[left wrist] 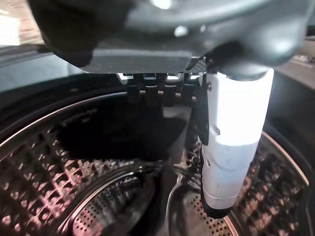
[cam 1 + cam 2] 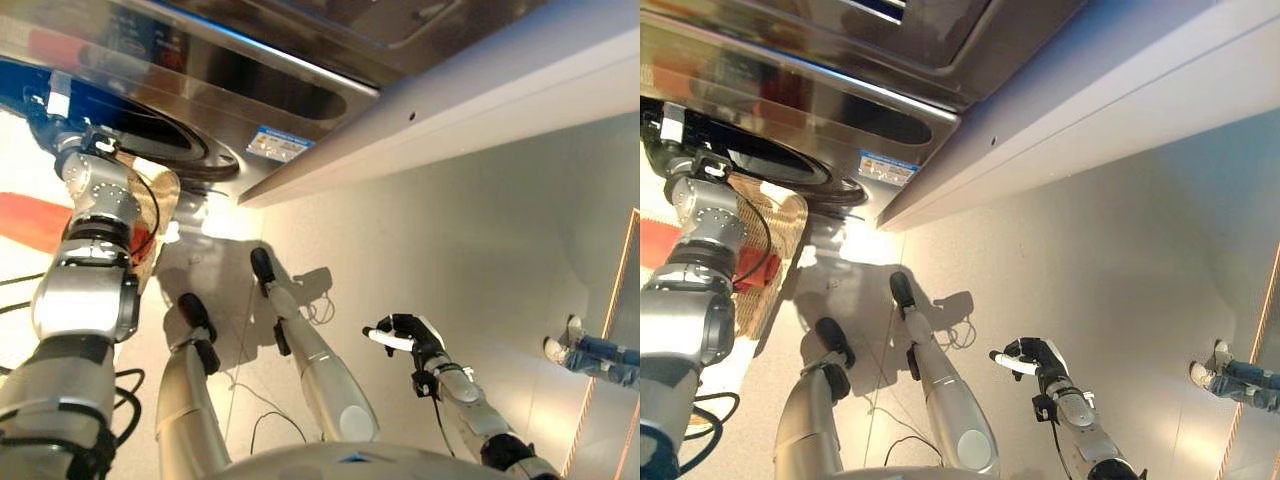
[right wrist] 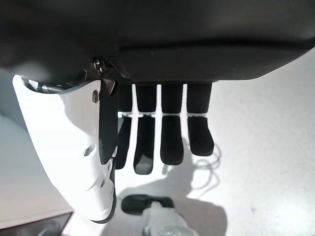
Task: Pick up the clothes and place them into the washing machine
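Observation:
My left arm reaches up into the round opening (image 2: 150, 135) of the steel washing machine (image 2: 890, 120). In the left wrist view my left hand (image 1: 231, 147) is inside the perforated drum (image 1: 44, 172). Its white-covered thumb is straight and stands apart from the fingers, with nothing pinched between them. A dark shape (image 1: 118, 132) sits under the fingers; I cannot tell whether it is cloth or shadow. My right hand (image 2: 405, 335) hangs over the pale floor at the lower right, fingers relaxed and empty. Red-orange cloth (image 2: 752, 270) shows at the wicker basket (image 2: 775, 235).
The wicker basket (image 2: 160, 205) stands on the floor just below the machine's door, behind my left forearm. A long pale panel (image 2: 480, 110) runs diagonally beside the machine. A person's legs in jeans and white shoes (image 2: 590, 355) are at the far right.

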